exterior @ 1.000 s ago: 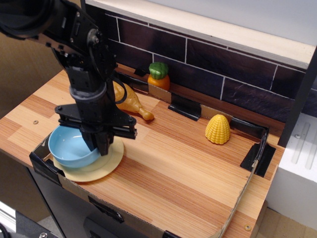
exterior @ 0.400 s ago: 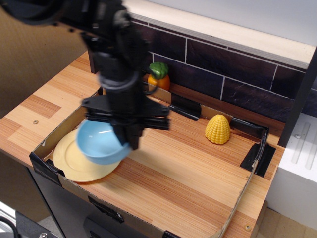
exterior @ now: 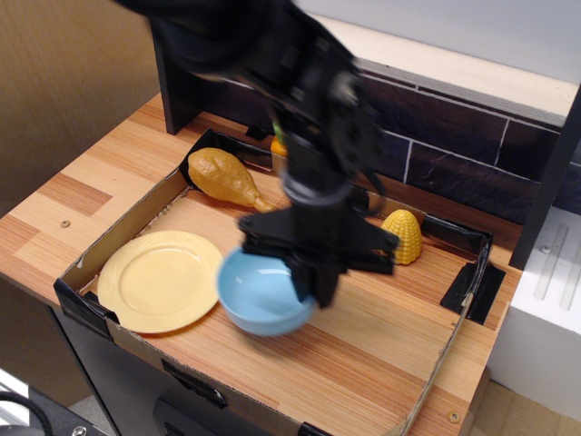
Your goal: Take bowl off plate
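One bowl (exterior: 263,292) pinched at rim by fingers (exterior: 313,283), just right of bare plate (exterior: 160,280); no writing legible

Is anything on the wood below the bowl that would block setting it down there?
Nothing visible does. The gripper holds the bowl over bare wood right of the plate; the corn and the chicken leg sit farther back.
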You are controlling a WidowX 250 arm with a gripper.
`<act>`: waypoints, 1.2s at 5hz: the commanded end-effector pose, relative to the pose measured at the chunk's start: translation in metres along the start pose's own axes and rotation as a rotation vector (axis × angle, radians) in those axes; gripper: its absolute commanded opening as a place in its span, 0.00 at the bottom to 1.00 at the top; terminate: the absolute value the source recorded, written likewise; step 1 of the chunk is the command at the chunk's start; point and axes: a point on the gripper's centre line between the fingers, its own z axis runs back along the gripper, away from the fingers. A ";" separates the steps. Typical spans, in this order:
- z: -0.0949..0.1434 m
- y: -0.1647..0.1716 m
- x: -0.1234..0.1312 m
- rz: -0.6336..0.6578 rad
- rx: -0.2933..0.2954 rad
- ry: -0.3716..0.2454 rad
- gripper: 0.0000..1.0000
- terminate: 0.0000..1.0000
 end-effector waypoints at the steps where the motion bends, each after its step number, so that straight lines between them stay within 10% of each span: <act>1: -0.003 -0.037 0.001 -0.015 -0.020 -0.032 0.00 0.00; 2: -0.001 -0.042 0.001 -0.051 -0.017 -0.008 1.00 0.00; 6: 0.041 -0.017 0.004 -0.082 -0.049 -0.060 1.00 0.00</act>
